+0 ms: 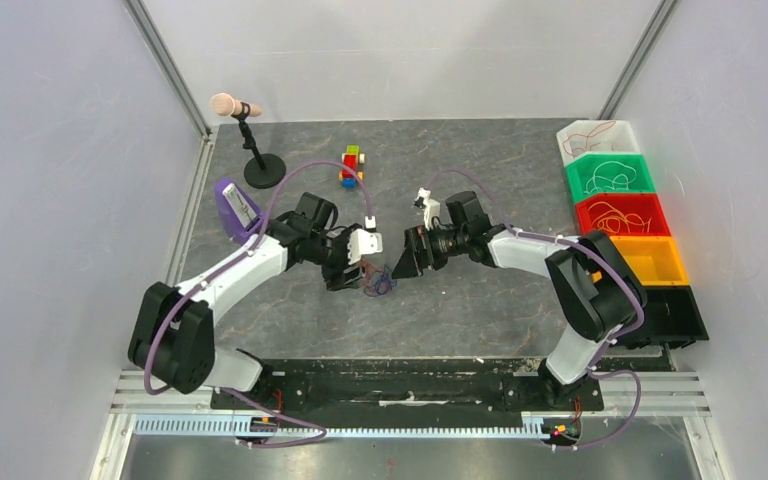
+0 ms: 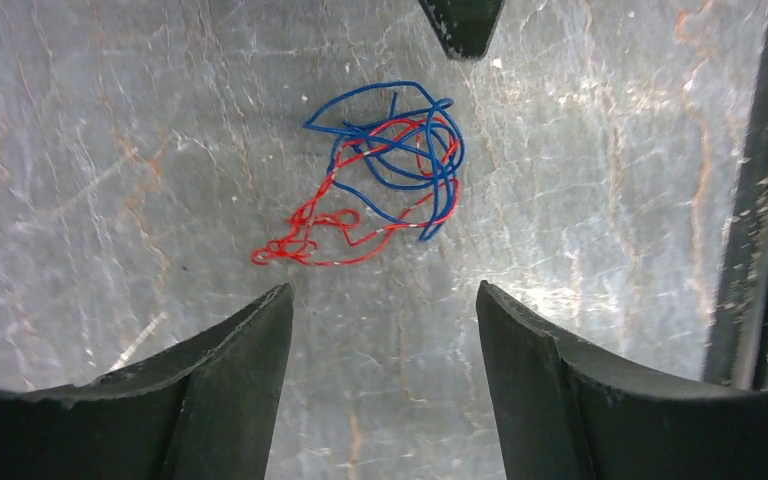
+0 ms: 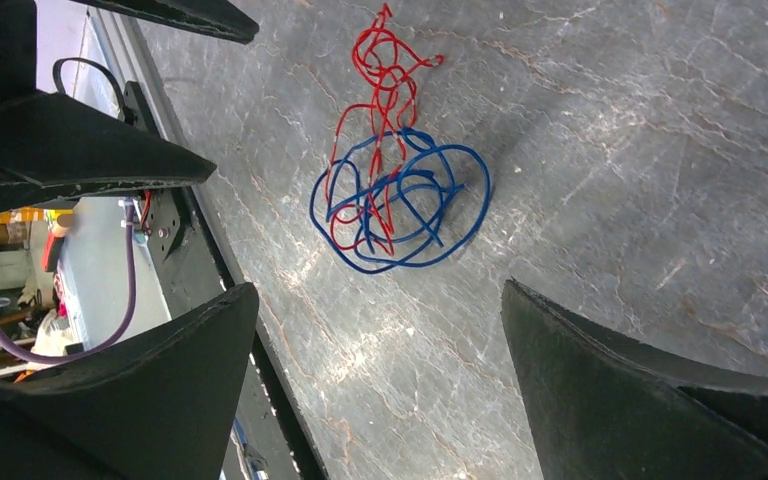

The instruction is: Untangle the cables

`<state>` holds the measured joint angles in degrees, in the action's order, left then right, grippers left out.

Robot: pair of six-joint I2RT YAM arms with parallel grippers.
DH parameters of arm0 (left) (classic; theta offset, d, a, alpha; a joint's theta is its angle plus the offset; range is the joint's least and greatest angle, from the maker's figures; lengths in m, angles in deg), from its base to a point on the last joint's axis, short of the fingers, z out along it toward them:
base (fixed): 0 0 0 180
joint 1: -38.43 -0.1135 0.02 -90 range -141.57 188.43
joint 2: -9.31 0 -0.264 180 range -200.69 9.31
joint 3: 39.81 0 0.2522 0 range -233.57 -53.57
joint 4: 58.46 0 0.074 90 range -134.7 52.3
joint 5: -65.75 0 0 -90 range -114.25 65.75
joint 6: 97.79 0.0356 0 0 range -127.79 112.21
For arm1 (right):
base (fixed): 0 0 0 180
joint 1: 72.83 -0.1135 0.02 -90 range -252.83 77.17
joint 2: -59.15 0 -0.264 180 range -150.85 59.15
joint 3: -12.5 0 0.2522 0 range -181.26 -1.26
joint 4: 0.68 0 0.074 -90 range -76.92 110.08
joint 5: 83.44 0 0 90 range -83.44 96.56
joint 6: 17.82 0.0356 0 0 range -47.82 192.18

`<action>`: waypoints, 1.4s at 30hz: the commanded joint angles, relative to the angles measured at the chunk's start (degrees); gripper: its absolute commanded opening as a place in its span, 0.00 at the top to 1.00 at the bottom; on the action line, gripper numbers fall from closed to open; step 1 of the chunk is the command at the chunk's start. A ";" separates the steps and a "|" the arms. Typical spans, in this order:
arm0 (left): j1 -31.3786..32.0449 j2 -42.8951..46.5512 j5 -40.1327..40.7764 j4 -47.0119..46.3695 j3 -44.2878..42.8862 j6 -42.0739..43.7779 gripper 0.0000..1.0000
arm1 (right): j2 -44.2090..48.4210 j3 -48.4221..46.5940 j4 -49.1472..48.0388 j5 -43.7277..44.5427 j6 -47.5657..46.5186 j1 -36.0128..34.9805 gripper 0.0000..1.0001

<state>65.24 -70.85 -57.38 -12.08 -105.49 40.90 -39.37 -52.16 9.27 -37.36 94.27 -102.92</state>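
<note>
The cables are a small tangle of thin blue and red wire lying loose on the grey table, the red strands trailing out to one side. From above, the cables lie between the two grippers. My left gripper is open just short of the tangle and holds nothing; it is seen from above as the left gripper. Facing it, my right gripper is open and bare too, with the cables ahead of its fingers; overhead it is the right gripper. One right fingertip shows beyond the tangle.
A row of bins runs along the right edge: white, green, red, orange, black; the first three hold thin wires. A microphone on a stand, a coloured block toy and a purple device stand at the back left.
</note>
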 commanded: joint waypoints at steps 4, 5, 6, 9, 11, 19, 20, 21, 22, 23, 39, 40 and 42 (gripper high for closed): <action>0.78 -12.63 0.12 2.65 -8.80 22.58 0.24 | 3.04 3.89 1.26 -0.17 1.53 1.78 0.05; 0.86 -15.67 0.35 4.10 -11.03 24.31 0.24 | 3.34 4.64 1.34 -0.28 1.71 2.37 0.05; 0.94 -17.62 0.66 5.12 -12.81 26.33 0.24 | 3.71 5.10 1.56 -0.29 1.68 2.88 0.05; 1.52 -22.53 2.04 5.78 -16.40 29.45 0.23 | 4.84 5.54 2.69 -0.03 0.84 4.21 0.05; 2.17 -25.06 2.50 9.45 -18.55 32.96 0.26 | 5.10 5.44 3.27 0.15 0.26 4.51 0.05; 2.99 -25.40 1.71 18.35 -18.65 35.49 0.97 | 3.79 7.14 -2.37 -0.41 2.80 4.61 0.05; 3.07 -23.97 0.46 16.72 -17.74 32.59 0.98 | 3.13 7.35 -3.80 -0.67 3.75 4.46 0.04; 3.08 -22.61 -1.01 14.58 -17.10 27.92 0.98 | 2.52 7.46 -5.27 -1.08 4.73 4.34 0.04; 3.02 -21.21 -2.12 13.33 -16.42 24.16 0.98 | 1.93 7.48 -6.52 -1.58 5.64 4.21 0.04; 3.00 -20.00 -3.28 11.76 -16.02 19.95 0.98 | 1.44 7.40 -7.83 -1.91 6.43 4.04 0.03; 2.37 -8.90 4.83 -10.77 -4.83 -18.22 0.98 | -4.92 9.57 -30.09 -7.18 20.24 -0.72 0.15; 1.92 -8.48 6.12 -11.77 -4.41 -20.19 0.98 | -5.29 10.03 -30.70 -7.40 20.60 -0.70 0.27; 0.37 -7.55 8.41 -12.31 -4.00 -22.73 0.98 | -5.54 10.75 -30.18 -7.90 19.91 -0.69 0.50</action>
<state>67.71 -81.78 -53.84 -18.44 -110.06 28.87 -43.87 -42.80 -15.78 -42.95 112.89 -103.38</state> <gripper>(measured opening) 0.047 0.654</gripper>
